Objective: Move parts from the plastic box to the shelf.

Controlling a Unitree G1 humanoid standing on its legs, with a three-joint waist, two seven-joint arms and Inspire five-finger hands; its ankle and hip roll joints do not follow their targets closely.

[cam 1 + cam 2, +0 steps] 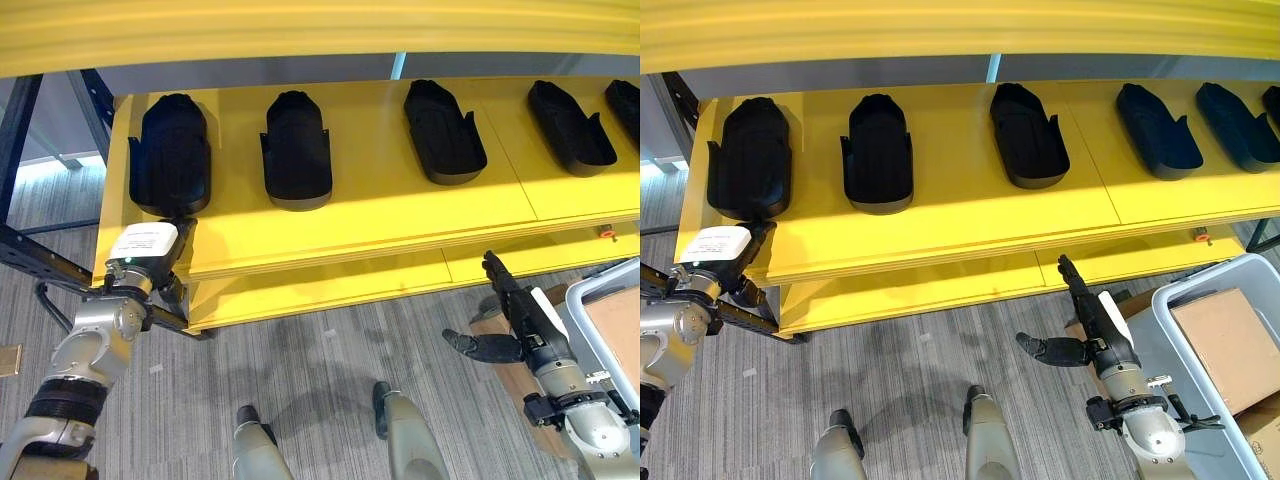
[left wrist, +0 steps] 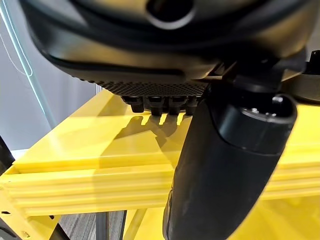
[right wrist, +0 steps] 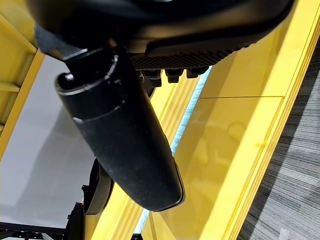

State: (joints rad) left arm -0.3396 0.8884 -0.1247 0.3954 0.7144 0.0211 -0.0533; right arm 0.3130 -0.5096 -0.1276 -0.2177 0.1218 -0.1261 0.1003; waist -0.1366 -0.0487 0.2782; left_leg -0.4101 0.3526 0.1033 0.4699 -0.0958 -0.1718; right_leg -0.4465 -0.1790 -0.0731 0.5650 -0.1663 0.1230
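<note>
Several black, shoe-shaped parts lie in a row on the yellow shelf (image 1: pixel 400 220). My left hand (image 1: pixel 180 238) is at the shelf's front left corner, just before the near end of the leftmost part (image 1: pixel 170 155). Its straight fingertips (image 2: pixel 160 106) hover over bare yellow board and its thumb is in front of and below the shelf's front edge, with nothing between them. My right hand (image 1: pixel 515 310) hangs below the shelf's front edge on the right, open and empty, fingers pointing up and thumb spread out. The grey plastic box (image 1: pixel 1200 290) stands on the floor at the lower right.
A brown cardboard piece (image 1: pixel 1230 345) lies in the box. A lower yellow shelf level (image 1: pixel 330 285) sits under the top board, and a yellow beam (image 1: pixel 320 30) runs overhead. A dark frame upright (image 1: pixel 20 130) stands at the left.
</note>
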